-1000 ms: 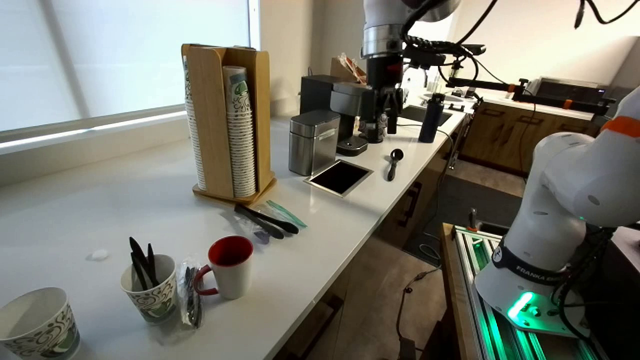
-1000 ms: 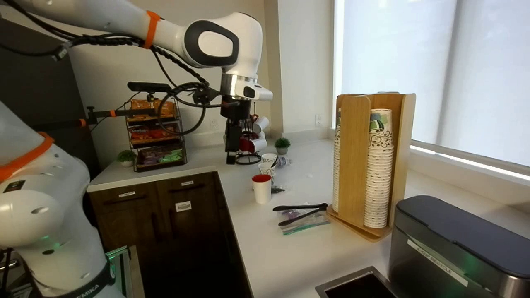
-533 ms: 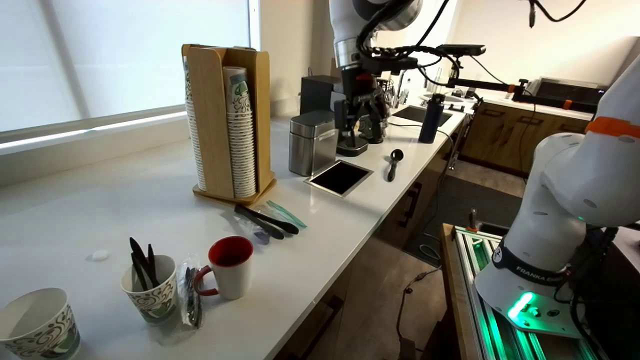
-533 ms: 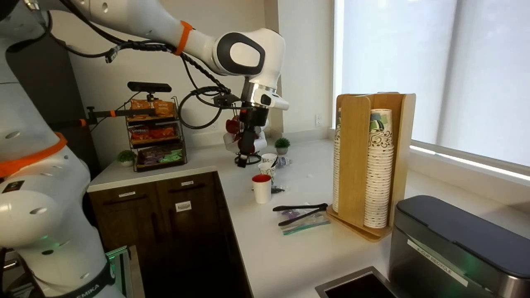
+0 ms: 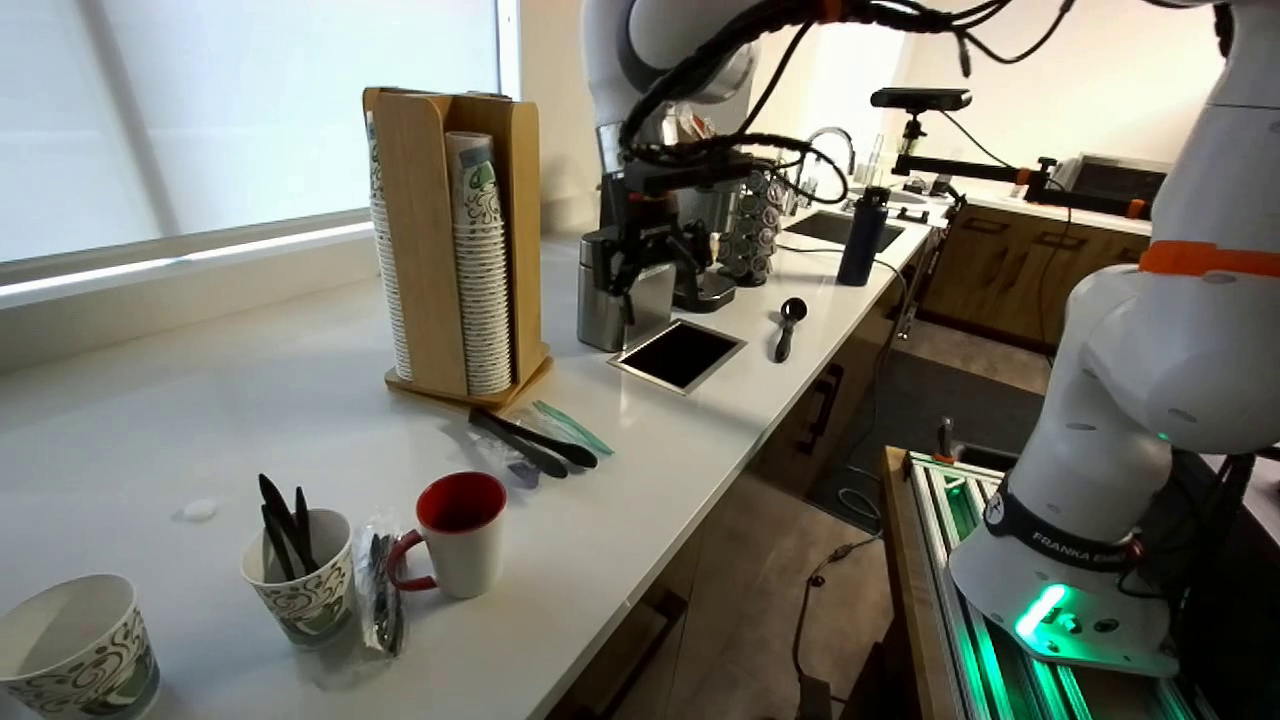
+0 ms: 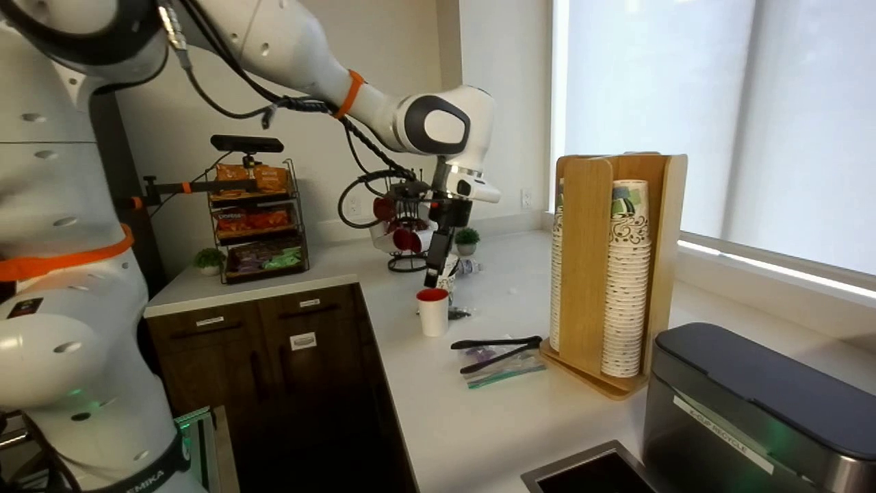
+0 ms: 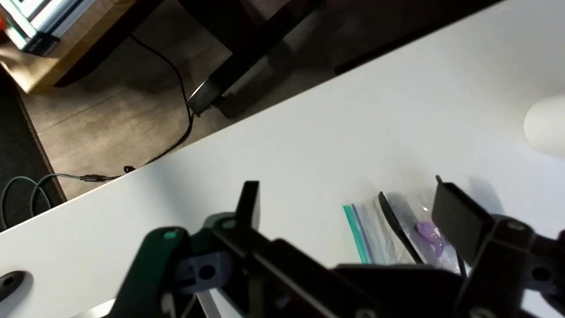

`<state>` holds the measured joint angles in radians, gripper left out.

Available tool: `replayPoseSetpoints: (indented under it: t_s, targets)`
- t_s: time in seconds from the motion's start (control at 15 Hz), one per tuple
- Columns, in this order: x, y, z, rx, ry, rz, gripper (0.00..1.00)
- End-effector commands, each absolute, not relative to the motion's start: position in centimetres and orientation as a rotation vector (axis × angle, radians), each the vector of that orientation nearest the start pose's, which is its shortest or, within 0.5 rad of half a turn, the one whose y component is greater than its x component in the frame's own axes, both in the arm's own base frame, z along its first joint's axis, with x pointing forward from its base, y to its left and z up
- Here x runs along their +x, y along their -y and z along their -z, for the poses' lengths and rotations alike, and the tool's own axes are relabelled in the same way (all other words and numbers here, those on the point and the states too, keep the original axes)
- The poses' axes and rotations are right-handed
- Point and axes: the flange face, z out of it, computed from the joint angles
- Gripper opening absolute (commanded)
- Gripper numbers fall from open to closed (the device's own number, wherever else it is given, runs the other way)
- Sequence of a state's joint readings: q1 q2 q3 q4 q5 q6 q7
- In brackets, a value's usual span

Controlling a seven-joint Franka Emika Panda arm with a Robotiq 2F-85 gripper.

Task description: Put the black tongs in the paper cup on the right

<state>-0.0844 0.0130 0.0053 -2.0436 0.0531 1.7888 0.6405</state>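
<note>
Holding what looks like black cutlery (image 5: 290,528), the paper cup (image 5: 308,604) stands upright, the pincer (image 7: 348,201) spread apart.

The gripper (image 7: 348,196) enters from the bottom of the frame, its two fingers wide apart, white counter (image 7: 300,154) showing between their tips. Low and right of centre, the black tongs (image 7: 397,228) lie along a clear plastic bag (image 7: 376,236) with a teal strip (image 7: 356,234) and a purple patch (image 7: 430,236); the finger at the right covers part of one arm. The right edge cuts off a white rounded thing (image 7: 547,126). Floor (image 7: 106,119) and a cable (image 7: 94,178) show at the left.
</note>
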Motion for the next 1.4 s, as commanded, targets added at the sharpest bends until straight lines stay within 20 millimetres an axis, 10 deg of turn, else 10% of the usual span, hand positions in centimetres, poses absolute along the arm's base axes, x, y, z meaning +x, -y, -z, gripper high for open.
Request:
replayPoseSetpoints:
  t_s: [0.0,0.4,0.93,1.33]
  targets:
    - [59.2,1.9,-36.8,-2.925,-1.331,-0.376,1.0]
    - [60.6,1.7,-35.3,-2.914,-1.298,-0.425,1.0]
    - [57.4,3.9,-30.3,-2.905,-0.828,0.098,1.0]
    - [58.2,4.8,-29.1,-2.883,-0.904,0.016,1.0]
